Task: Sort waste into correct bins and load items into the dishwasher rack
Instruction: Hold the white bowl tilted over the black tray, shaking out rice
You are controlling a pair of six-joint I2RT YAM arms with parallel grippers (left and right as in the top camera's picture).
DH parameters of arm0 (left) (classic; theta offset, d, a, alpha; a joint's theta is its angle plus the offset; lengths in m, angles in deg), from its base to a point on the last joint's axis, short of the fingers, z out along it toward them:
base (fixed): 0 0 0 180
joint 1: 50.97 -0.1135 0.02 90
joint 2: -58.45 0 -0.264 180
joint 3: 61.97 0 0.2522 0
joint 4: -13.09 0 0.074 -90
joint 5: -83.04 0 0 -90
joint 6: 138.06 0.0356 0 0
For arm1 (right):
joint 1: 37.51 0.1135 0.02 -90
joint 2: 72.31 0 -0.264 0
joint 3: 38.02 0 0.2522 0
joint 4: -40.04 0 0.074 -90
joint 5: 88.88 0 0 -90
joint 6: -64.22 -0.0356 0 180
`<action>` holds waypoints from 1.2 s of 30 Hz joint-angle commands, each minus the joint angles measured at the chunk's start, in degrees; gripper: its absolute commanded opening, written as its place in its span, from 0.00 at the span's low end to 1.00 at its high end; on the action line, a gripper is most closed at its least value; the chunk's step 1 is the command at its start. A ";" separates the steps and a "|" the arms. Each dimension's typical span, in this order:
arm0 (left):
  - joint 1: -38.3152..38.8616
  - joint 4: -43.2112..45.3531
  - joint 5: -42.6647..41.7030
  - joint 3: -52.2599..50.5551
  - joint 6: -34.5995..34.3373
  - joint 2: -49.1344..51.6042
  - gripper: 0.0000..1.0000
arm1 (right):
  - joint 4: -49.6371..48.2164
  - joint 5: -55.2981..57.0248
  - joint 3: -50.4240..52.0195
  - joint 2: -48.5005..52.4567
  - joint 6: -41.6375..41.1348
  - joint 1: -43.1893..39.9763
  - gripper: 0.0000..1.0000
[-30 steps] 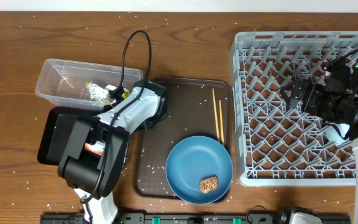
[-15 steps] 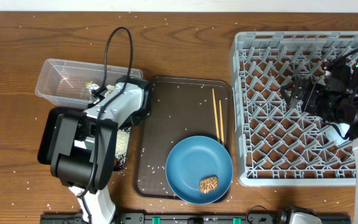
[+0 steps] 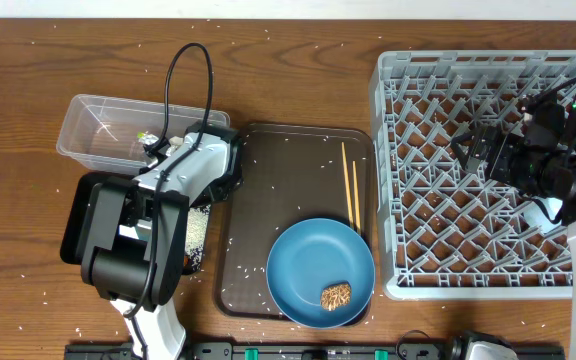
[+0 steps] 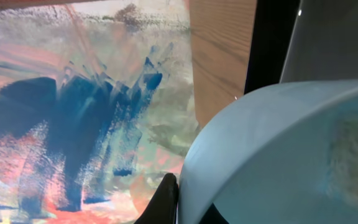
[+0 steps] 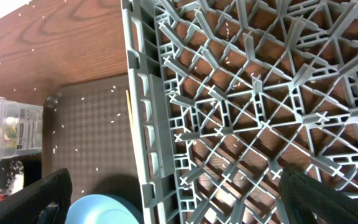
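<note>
My left gripper (image 4: 188,205) is shut on the rim of the light blue cup (image 4: 278,155), with one dark finger outside the wall and one inside. From overhead the left gripper (image 3: 160,152) sits at the near edge of the clear tub (image 3: 98,125), above the black tray (image 3: 76,225); the cup is hidden there by the arm. White rice (image 3: 198,228) lies in the black tray. My right gripper (image 3: 473,150) hangs open and empty over the grey rack (image 3: 488,230). The blue plate (image 3: 313,262) holds a brown food chunk (image 3: 336,294). The chopsticks (image 3: 350,185) lie beside it.
Plate and chopsticks rest on the dark brown serving tray (image 3: 278,190) between the bins and the rack. A yellow-green wrapper (image 3: 148,140) lies in the tub. Rice grains are scattered over the wooden table (image 3: 28,90). The left arm's cable (image 3: 183,70) loops over the tub.
The left arm has swung left, off the brown tray toward the tub and black tray, uncovering rice in the black tray. It has held still over the last half second. The right arm has not moved.
</note>
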 commanded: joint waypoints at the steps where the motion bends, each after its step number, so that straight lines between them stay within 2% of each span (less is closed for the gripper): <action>1: -1.33 2.47 0.42 -0.39 -1.60 0.66 0.06 | -0.46 -0.22 0.02 0.11 0.85 0.79 0.99; 3: -1.68 2.14 -2.27 -0.20 4.11 0.66 0.06 | -0.28 -0.22 0.02 0.11 0.87 0.79 0.99; 6: -1.18 1.49 1.57 0.46 1.01 0.61 0.06 | -0.28 -0.22 0.02 0.11 0.85 0.79 0.99; 7: -1.66 2.51 2.32 0.48 1.81 0.63 0.06 | -0.52 -0.22 0.02 0.11 0.85 0.79 0.99; 8: -1.57 2.29 0.13 0.90 4.87 0.63 0.06 | -0.72 -0.22 0.02 0.11 0.85 0.79 0.99; 9: -0.87 1.49 -3.02 1.36 5.05 0.61 0.06 | -0.72 -0.22 0.02 0.11 0.85 0.79 0.99; 10: -0.31 1.55 -2.89 0.90 2.34 0.61 0.06 | -0.70 -0.22 0.02 0.11 0.85 0.79 0.99; 12: -0.59 1.46 1.79 -0.44 2.62 0.63 0.06 | -0.74 -0.22 0.02 0.11 0.85 0.79 0.99; 17: -0.11 0.74 1.66 -0.24 4.09 0.61 0.06 | -0.66 -0.20 0.02 0.11 0.87 0.79 0.99; 20: 0.63 1.29 2.64 -0.20 1.22 0.50 0.06 | -0.76 -0.20 0.02 0.11 0.87 0.79 0.99; 23: 1.20 0.98 -2.19 0.90 3.93 0.61 0.06 | -1.07 -0.20 0.02 0.11 0.87 0.79 0.99; 24: 1.64 1.62 -2.45 0.85 2.73 0.50 0.06 | -0.90 -0.20 0.02 0.11 0.87 0.79 0.99; 26: 1.29 4.55 3.67 0.17 2.34 0.44 0.06 | -0.76 -0.22 0.02 0.11 0.87 0.79 0.99; 29: 1.79 4.87 -1.60 1.09 5.92 0.55 0.06 | -0.79 -0.20 0.02 0.11 0.87 0.79 0.99; 32: 0.59 5.22 7.02 -0.57 5.88 0.63 0.06 | -0.59 -0.20 0.02 0.11 0.87 0.79 0.99; 34: 0.68 3.28 3.13 0.26 8.39 0.63 0.06 | -0.61 -0.20 0.02 0.11 0.87 0.79 0.99; 36: 0.46 3.41 3.08 0.15 4.74 0.42 0.06 | -0.70 -0.20 0.02 0.11 0.85 0.79 0.99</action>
